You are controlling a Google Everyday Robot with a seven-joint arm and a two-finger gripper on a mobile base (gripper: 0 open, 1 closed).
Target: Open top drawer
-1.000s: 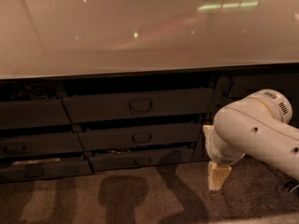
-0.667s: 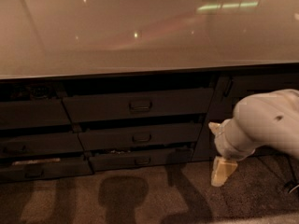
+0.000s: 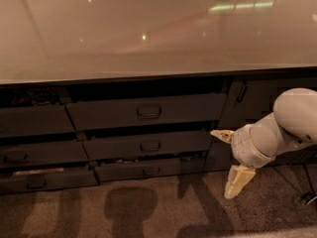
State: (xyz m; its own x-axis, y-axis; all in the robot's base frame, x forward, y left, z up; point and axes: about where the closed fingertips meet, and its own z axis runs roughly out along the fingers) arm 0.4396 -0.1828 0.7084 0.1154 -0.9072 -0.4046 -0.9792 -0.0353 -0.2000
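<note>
Top drawer [image 3: 114,114] sits beneath the pale surface [image 3: 148,33]. To its lower right, the hand [image 3: 223,163] hangs near the floor [image 3: 148,212], jaws spread apart.

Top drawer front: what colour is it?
The top drawer is dark grey, clearest in the camera view; the pincer hangs low, right of it.

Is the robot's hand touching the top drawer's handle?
Apart. The camera view shows the gripper low at the right, with a wide gap between it and the handle in the middle of the top drawer.
</note>
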